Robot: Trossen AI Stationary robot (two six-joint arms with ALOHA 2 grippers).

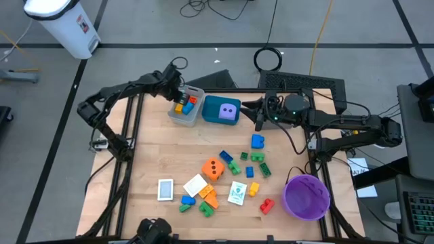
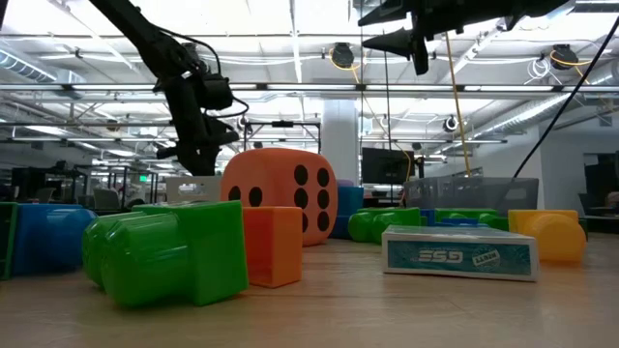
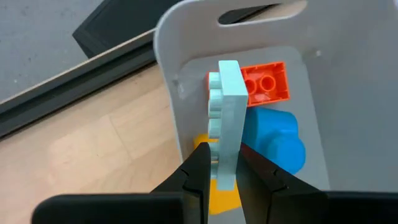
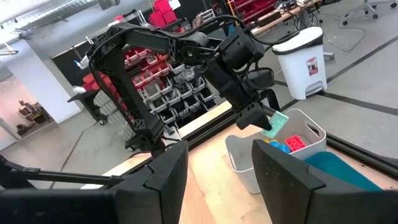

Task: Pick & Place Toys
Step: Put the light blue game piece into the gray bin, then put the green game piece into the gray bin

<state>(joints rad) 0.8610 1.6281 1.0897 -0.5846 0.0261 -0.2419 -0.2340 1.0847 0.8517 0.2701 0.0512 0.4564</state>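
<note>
My left gripper (image 1: 182, 100) hangs over the grey tray (image 1: 193, 117) at the table's far left, shut on a pale teal flat brick (image 3: 227, 106). The tray holds a red-orange brick (image 3: 267, 84), a blue one (image 3: 277, 140) and a yellow one (image 3: 219, 190). My right gripper (image 1: 260, 116) is raised beside the teal tray (image 1: 211, 103), pointing level toward the left arm, open with nothing between its fingers (image 4: 214, 165). A purple die (image 1: 228, 112) lies in the teal tray. The orange die (image 1: 213, 169), loose bricks and white cards (image 1: 165, 189) rest on the table. My left gripper pinches the pale teal brick by its two broad faces, near the end nearest the wrist (image 3: 227, 163), between its two fingers. The fingers slant steeply down from above. The brick stands on edge, sticks out past the fingertips and hangs clear over the tray's inside (image 4: 275, 124).
A purple bowl (image 1: 306, 196) stands at the near right corner. Bricks lie scattered from the table's middle (image 1: 258, 141) to its near edge (image 1: 203, 203), with a card box (image 2: 459, 253) among them. Bare wood shows along the left side (image 1: 152, 152).
</note>
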